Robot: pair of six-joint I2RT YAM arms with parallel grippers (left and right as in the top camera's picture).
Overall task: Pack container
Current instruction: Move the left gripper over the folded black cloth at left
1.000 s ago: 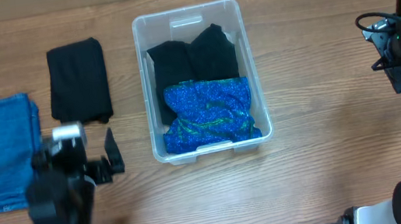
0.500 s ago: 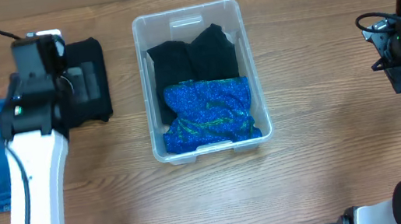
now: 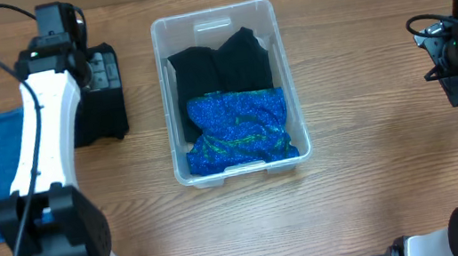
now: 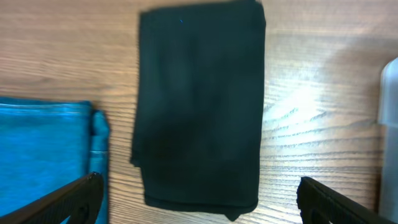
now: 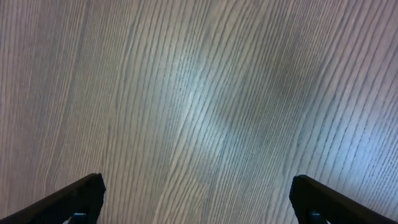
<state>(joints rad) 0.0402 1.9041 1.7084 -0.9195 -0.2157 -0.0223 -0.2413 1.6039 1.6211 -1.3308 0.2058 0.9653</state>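
1. My left end effector [image 4: 199, 198] hangs spread wide, holding nothing, over a folded black cloth [image 4: 199, 93] that lies beside a blue towel [image 4: 43, 155].
2. The container [image 3: 212, 9] sits at the middle of the surface [image 3: 379, 170], to the cloth's right, holding black garments [image 3: 221, 68] and a glittery blue fabric [image 3: 238, 131].
3. My right end effector [image 5: 196, 196], likewise spread and unladen, is above bare wood, well apart from the container.
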